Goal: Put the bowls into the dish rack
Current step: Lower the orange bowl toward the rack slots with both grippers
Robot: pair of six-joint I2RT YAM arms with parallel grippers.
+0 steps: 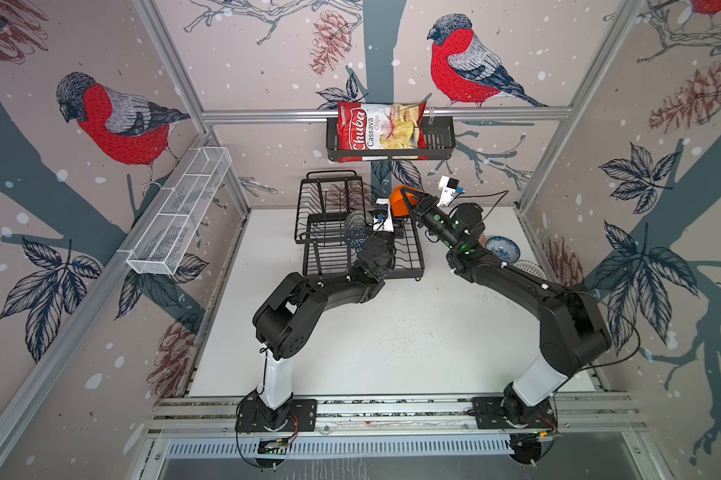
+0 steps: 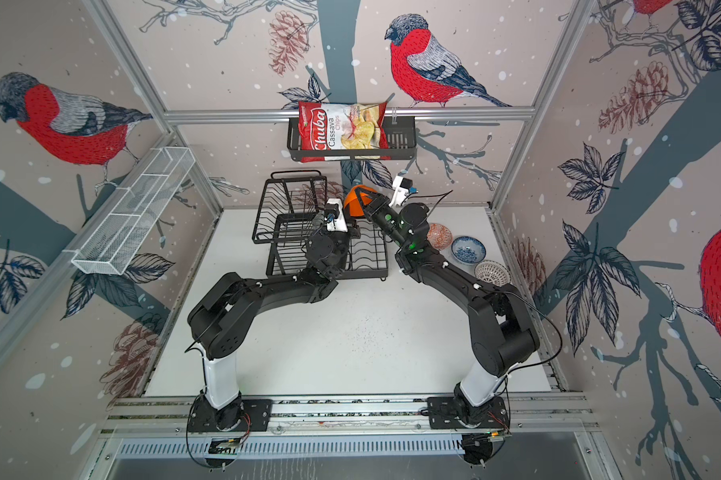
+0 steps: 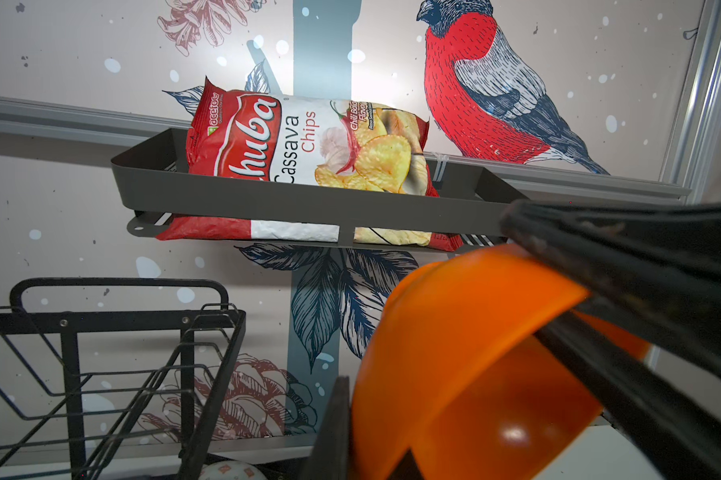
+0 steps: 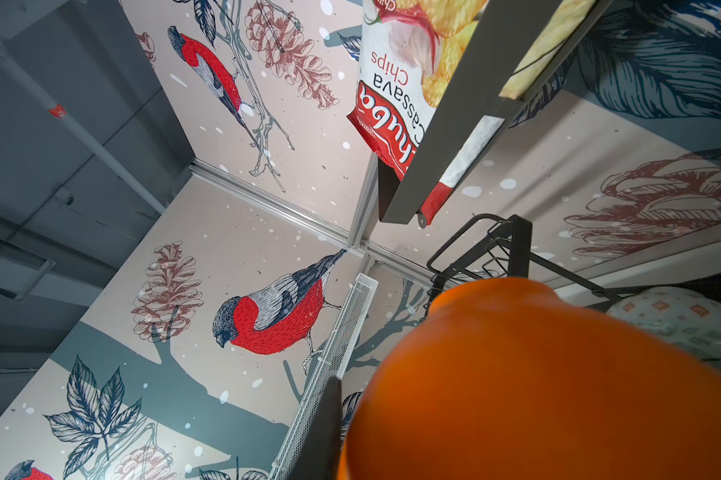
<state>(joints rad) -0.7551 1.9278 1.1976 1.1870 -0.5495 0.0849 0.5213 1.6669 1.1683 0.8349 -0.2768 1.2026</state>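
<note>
**A:** What do the hands have?

**B:** My right hand (image 1: 408,198) pinches the wall of the orange bowl (image 1: 397,204), one finger outside and one inside. My left hand (image 3: 371,432) is pressed together on the rim of the same bowl, from the lower side, as I read the left wrist view.

**A:** And where is this bowl?

**B:** In the air, turned on its side. It is just beside the upper tier of the rack (image 1: 333,216) and above the far end of the lower tray.

**A:** So it is a hand-over?

**B:** I think so. To do it well, I would open only one hand, slowly, and only when the other grip is sure. The glossy wall can slip. Then I would lower the bowl on its edge between the wires, without knocking the tier.

**A:** How much is left?

**B:** Much, I think. The salmon bowl (image 2: 439,235), blue bowl (image 2: 468,250) and white bowl (image 2: 491,272) wait on the desk (image 2: 350,332). A grey-green bowl (image 4: 682,324) seems to lie in the rack.
</note>
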